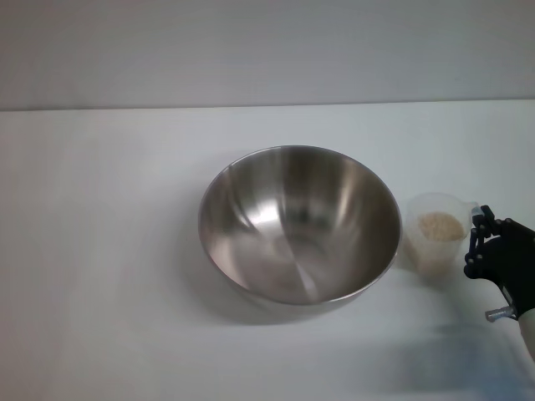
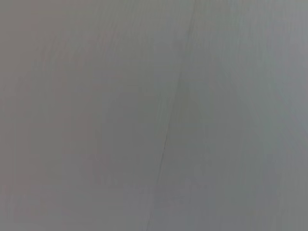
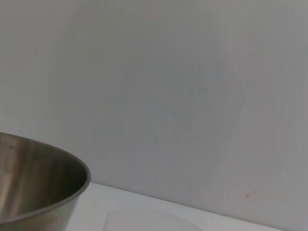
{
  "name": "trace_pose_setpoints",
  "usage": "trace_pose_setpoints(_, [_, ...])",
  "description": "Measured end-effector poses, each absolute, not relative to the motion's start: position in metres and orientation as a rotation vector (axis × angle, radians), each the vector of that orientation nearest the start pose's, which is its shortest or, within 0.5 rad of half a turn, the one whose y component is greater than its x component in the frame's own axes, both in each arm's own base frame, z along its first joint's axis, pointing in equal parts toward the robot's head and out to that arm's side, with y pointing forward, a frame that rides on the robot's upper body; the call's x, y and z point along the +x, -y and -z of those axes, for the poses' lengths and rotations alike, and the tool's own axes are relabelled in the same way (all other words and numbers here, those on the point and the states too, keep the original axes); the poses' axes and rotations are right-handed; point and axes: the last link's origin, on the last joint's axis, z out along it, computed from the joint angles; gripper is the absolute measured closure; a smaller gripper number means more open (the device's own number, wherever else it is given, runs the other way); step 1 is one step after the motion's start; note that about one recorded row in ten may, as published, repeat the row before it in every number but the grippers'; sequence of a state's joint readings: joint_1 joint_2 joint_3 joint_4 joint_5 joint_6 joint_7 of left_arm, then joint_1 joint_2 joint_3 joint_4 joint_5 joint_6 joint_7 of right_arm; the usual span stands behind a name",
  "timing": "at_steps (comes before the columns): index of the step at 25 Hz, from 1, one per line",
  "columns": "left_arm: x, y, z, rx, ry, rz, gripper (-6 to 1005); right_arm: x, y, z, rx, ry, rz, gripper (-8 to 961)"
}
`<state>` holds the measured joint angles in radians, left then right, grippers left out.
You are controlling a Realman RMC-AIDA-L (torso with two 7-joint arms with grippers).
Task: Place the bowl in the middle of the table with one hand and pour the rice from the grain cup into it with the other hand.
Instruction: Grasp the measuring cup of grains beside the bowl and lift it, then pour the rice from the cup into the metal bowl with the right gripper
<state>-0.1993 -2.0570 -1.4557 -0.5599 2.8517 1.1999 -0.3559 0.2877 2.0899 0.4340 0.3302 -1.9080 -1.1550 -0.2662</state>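
The large steel bowl (image 1: 297,225) stands empty near the middle of the white table (image 1: 100,251). Just to its right stands the clear grain cup (image 1: 433,251), upright, with beige rice (image 1: 440,225) inside. My right gripper (image 1: 478,242), black, is at the cup's right side by its little handle, at the table's right edge. In the right wrist view the bowl's outer wall (image 3: 38,192) shows close by, and a faint clear rim of the cup (image 3: 144,219) lies beside it. My left gripper does not show in any view.
Bare white tabletop stretches to the left of the bowl and in front of it. The table's far edge (image 1: 267,106) meets a pale grey wall. The left wrist view holds only a plain grey surface.
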Motion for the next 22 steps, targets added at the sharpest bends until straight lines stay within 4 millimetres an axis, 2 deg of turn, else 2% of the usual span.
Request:
trace_pose_setpoints(5, [-0.31, -0.319, -0.058, -1.346, 0.489, 1.046, 311, 0.337, -0.272, 0.057, -1.654, -0.454, -0.446, 932])
trace_pose_setpoints(12, [-0.31, -0.319, -0.058, -1.346, 0.488, 1.047, 311, 0.34, -0.27, 0.037, -1.52, -0.44, -0.487, 936])
trace_pose_setpoints(17, [-0.309, -0.319, -0.058, -1.347, 0.488, 1.047, 311, 0.326, -0.273, 0.015, -1.427, -0.31, -0.575, 938])
trace_pose_setpoints(22, [-0.308, -0.319, -0.057, -1.348, 0.486, 1.05, 311, 0.309, -0.28, 0.003, -1.386, -0.193, -0.649, 939])
